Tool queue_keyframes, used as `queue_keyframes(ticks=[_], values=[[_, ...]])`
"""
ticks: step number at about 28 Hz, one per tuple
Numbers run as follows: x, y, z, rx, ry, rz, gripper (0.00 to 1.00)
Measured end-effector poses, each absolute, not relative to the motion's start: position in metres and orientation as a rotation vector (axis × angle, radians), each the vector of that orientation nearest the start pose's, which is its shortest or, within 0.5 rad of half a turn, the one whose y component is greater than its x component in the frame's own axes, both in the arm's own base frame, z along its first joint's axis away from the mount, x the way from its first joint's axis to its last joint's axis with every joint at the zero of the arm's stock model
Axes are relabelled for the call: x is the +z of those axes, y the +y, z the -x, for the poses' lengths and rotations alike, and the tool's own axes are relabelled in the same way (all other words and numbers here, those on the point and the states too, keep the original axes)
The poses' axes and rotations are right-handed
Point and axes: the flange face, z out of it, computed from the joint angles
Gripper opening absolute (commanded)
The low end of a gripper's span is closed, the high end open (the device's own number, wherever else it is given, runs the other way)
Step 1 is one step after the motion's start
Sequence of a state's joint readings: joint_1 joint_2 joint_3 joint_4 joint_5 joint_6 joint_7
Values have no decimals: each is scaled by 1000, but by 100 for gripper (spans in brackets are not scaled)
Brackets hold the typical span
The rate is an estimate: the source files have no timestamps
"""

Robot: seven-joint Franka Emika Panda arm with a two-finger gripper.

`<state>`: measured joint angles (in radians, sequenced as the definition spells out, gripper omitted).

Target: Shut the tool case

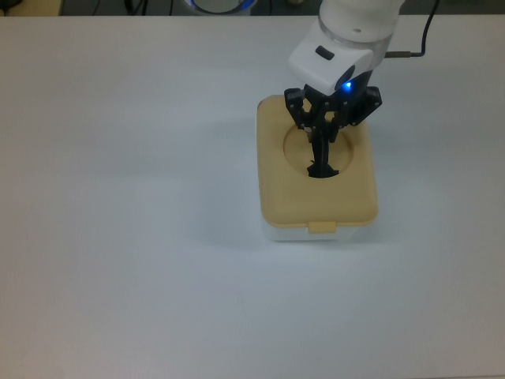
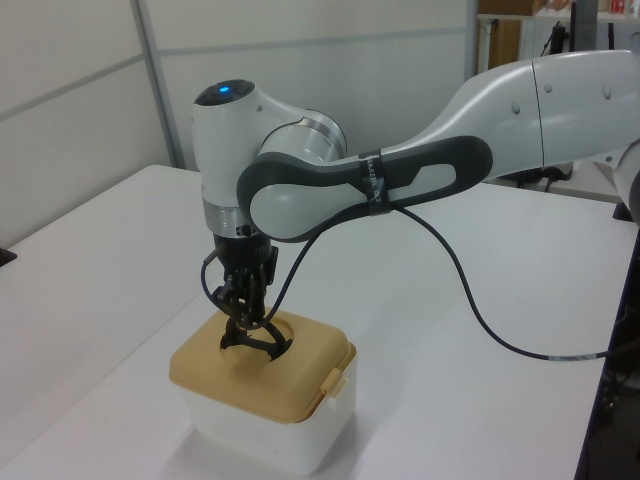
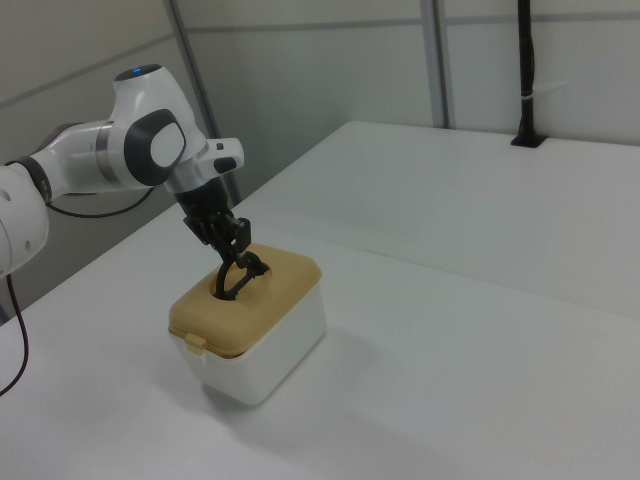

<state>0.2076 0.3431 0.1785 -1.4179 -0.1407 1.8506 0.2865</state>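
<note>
**Lid seated, gripper on handle**

Tool case [image 1: 317,225] sits upper right of centre in the top view, beige lid [image 1: 280,185] flat on it. Gripper [image 1: 322,158] is opening around the black handle [image 2: 255,338]. Closing is done; release is under way. White table [image 1: 126,197], grey wall panels [image 3: 300,60] behind.
</note>
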Motion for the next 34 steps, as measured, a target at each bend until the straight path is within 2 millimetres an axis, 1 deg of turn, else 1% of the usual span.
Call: queue_keyframes(ticks=[2,3,5,6,7,11,14,19,23,25,29,31,34], values=[[516,224,-634,-179,-198,3175,71],[517,222,-634,-173,-200,3177,75],[519,219,-633,-158,-217,3181,92],[519,218,-632,-150,-223,3184,99],[520,217,-631,-143,-230,3186,100],[527,215,-626,-124,-238,3193,100],[537,211,-622,-122,-230,3198,100],[563,189,-615,-135,-176,3208,100],[586,167,-606,-140,-121,3212,100],[600,155,-598,-143,-89,3209,100],[620,134,-584,-152,-25,3195,100],[631,119,-574,-164,12,3190,100],[638,107,-564,-171,46,3191,100]])
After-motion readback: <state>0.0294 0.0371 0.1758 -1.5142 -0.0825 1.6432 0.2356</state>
